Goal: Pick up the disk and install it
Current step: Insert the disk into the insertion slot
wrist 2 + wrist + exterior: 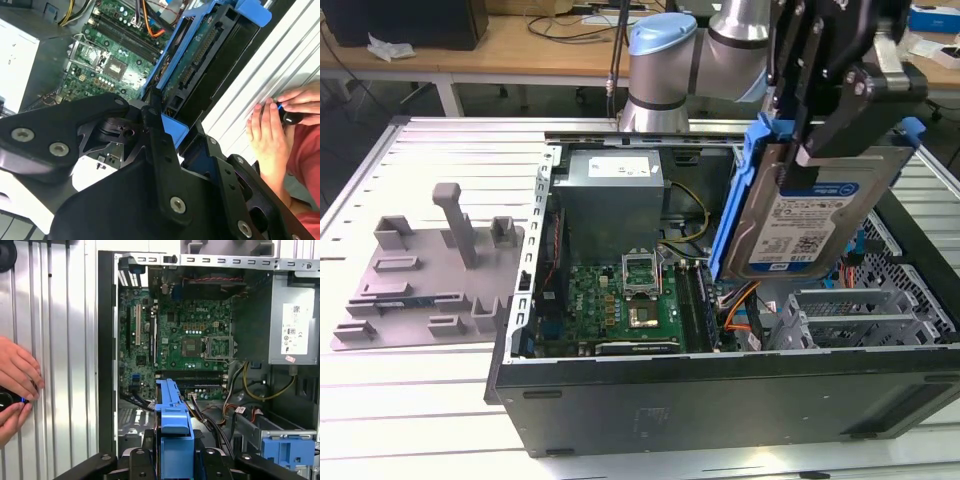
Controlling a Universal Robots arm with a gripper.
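Lying open on the slatted table (380, 400), a desktop computer case (720, 410). Above its drive-bay end, at the exterior view's right, the disk (810, 215): on edge, long axis steeply downward, label facing the exterior view. Pinched at its upper edge by the gripper (798, 150).

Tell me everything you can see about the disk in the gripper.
The disk is a flat silver hard drive with a white-and-blue label, edged by a bright blue plastic frame. The gripper clamps its upper end, holding it tilted in the air above the open computer case. In the second wrist view its underside shows a green circuit board.
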